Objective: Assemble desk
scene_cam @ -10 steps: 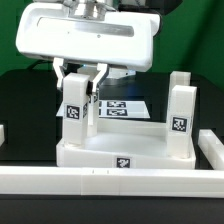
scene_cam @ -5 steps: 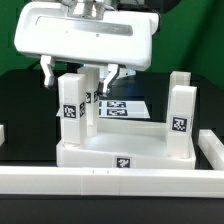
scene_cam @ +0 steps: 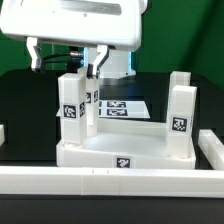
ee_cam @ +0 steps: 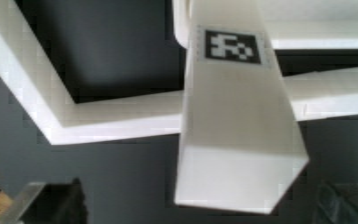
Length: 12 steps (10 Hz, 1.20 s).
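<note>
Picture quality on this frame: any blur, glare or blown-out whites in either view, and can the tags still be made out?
Exterior view: even lighting, sharp; the leg tags are crisp, though the white slab and rail almost merge, with little shading between them. Wrist view: soft overall; the leg close to the lens looks stretched and widens toward the camera, its tag is blurred but recognisable; the gripper fingertips are dark smears at the frame edge.

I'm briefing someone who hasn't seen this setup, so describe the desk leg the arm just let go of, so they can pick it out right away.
Start at the white desk slab lying behind the long white rail. Upright legs stand in its corner sockets; take the front leg on the exterior view's left. Unlike the leg on the right, it sits directly under the open tool.
</note>
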Available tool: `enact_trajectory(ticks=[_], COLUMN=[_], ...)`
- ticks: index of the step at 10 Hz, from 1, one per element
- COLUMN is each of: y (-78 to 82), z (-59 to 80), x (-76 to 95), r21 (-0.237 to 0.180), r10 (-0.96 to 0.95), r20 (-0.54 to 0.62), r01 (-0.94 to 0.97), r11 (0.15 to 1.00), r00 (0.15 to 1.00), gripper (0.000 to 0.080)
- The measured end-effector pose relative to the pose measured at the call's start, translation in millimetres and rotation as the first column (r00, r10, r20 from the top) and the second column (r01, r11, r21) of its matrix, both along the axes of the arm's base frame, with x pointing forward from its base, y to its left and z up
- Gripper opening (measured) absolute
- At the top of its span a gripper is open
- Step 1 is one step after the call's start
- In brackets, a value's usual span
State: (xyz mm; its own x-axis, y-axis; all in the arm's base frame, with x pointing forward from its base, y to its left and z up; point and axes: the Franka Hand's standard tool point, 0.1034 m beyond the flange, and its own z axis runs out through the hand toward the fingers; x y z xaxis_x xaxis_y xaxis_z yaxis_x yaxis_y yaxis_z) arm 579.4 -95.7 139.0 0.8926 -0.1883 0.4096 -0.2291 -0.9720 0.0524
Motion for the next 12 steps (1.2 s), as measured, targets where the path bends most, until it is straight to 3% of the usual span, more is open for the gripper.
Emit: enact_trajectory(ticks=[2, 3, 4, 5, 8, 12], y=[0.1, -0.7, 3.0, 1.7, -0.4, 2.0], z=[-3.0, -11.1, -14.3, -11.1, -16.0, -17.5], x=[-1.6, -7.2, -9.0, -2.8, -8.3, -0.7], r21=[0.007, 0.026, 0.08, 0.092, 0.166, 0.161], r10=[-0.001, -0.006, -0.006, -0.005, 0.014, 0.017], r20=[-0.019, -0.074, -0.188, -0.216, -0.436, -0.43], r01=[0.001, 0.008, 0.021, 0.025, 0.066, 0.058], r11=[1.0, 1.0, 0.997, 0.995, 0.984, 0.985], r00=[1.0, 0.997, 0.982, 0.976, 0.9, 0.903], gripper=[0.0649, 0.0649, 0.0649, 0.0649, 0.0649, 0.0649])
